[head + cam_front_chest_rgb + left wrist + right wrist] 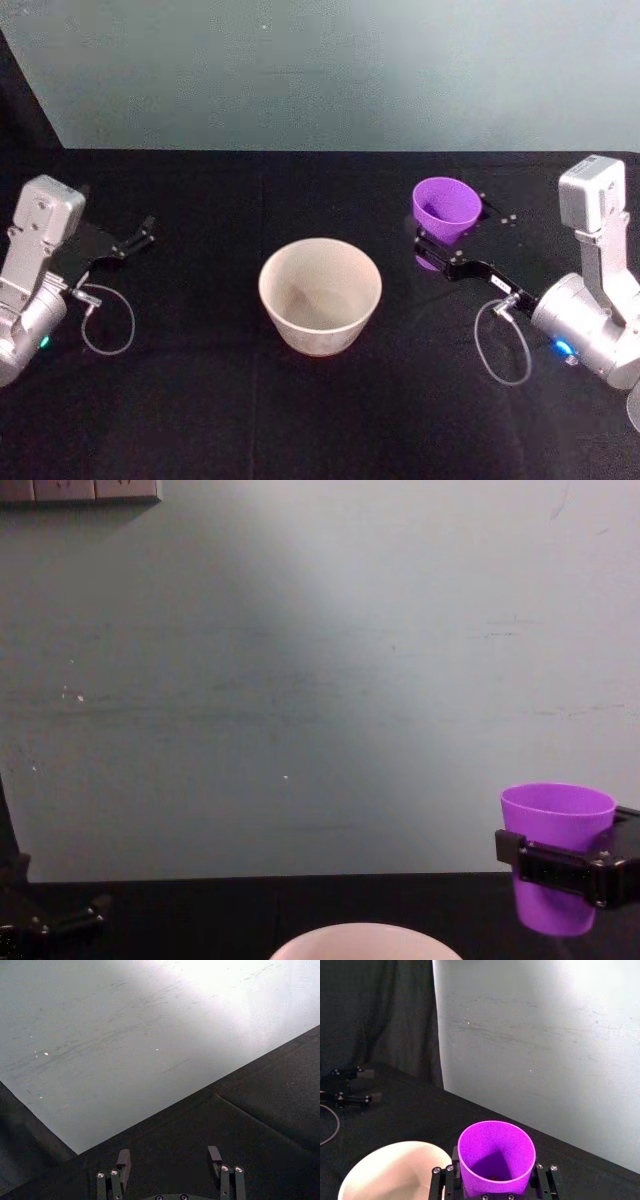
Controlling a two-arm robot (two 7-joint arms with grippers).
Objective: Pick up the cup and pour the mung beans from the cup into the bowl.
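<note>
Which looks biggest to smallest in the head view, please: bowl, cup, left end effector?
bowl
cup, held in the right end effector
left end effector, about cup-sized here, so these two are unsure

silver arms [40,235]; black screwed grippers [169,1153]; grey cable loops [132,322]; blue-green lights [563,348]

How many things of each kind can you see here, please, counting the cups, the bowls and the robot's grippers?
Cups: 1, the purple cup
Bowls: 1, the pale bowl
Grippers: 2, the left gripper open and empty, the right gripper shut on the purple cup
Total: 4
</note>
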